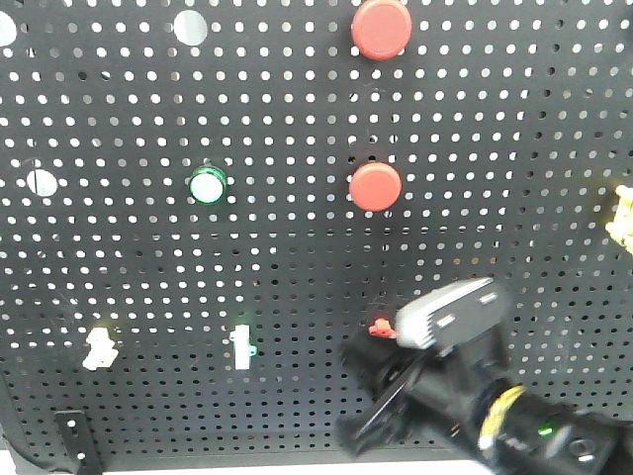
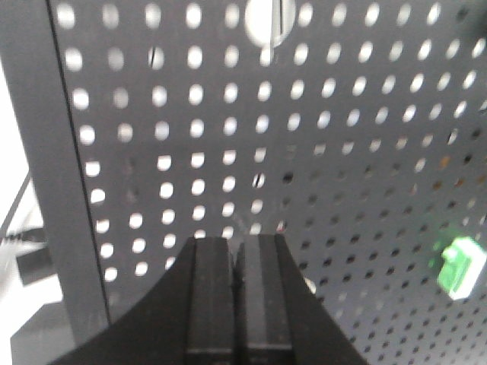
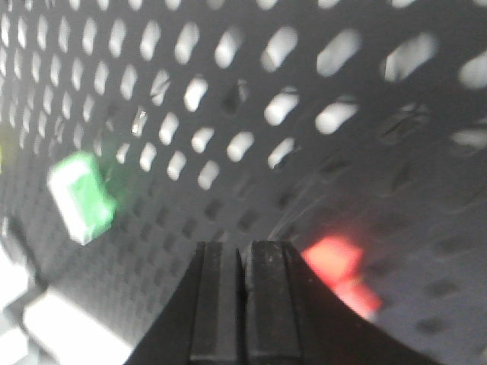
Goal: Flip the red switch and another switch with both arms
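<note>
The red switch [image 1: 378,329] just beside clenched right gripper [image 3: 243,248]; left gripper [image 2: 237,243] clenched empty near pegboard [image 2: 342,190] edge

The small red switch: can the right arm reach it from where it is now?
Probably yes. The right gripper, shut, sits just beside the red switch, with only bare pegboard between them.

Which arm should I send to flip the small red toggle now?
Right. The right gripper, jaws shut, is right beside the red switch, which shows close in its wrist view. The left gripper, also shut, faces the pegboard near a green toggle, with no red switch in view.
</note>
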